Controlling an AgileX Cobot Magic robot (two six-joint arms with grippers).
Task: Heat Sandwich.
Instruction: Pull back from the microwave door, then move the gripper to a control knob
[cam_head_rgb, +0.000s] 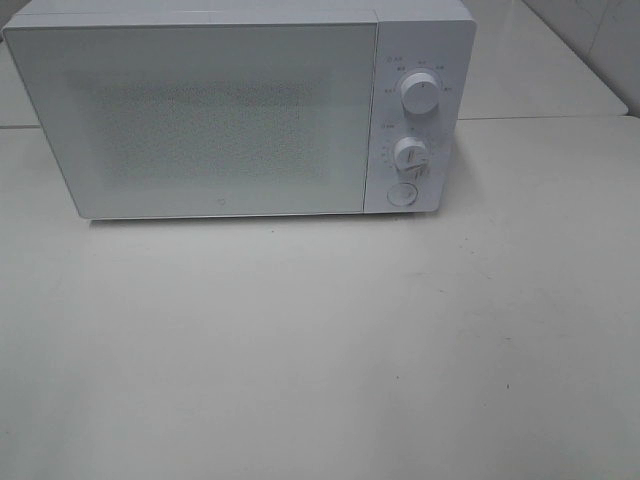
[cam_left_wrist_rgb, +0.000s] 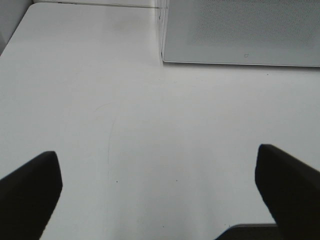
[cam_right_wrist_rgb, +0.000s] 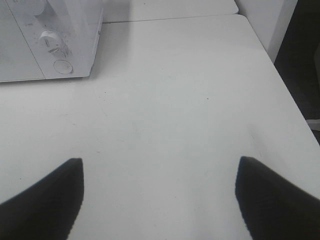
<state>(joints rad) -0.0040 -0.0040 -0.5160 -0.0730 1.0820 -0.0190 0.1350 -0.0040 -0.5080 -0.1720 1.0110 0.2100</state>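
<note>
The sandwich is out of view in every frame. A white microwave (cam_head_rgb: 235, 110) stands at the back of the table with its door shut; its door corner (cam_left_wrist_rgb: 240, 30) and its knob side (cam_right_wrist_rgb: 47, 40) show in the wrist views. My left gripper (cam_left_wrist_rgb: 157, 192) hangs open over bare table in front of the microwave's left end, nothing between its black fingers (cam_left_wrist_rgb: 27, 192). My right gripper (cam_right_wrist_rgb: 157, 200) is also open and empty, over the table to the right of the microwave. Neither arm appears in the high view.
The microwave's panel carries two dials (cam_head_rgb: 420, 92) (cam_head_rgb: 411, 153) and a round button (cam_head_rgb: 401, 194). The white table (cam_head_rgb: 320, 340) spreads in front. Its right edge (cam_right_wrist_rgb: 280, 75) drops off beside a white wall panel (cam_right_wrist_rgb: 267, 20).
</note>
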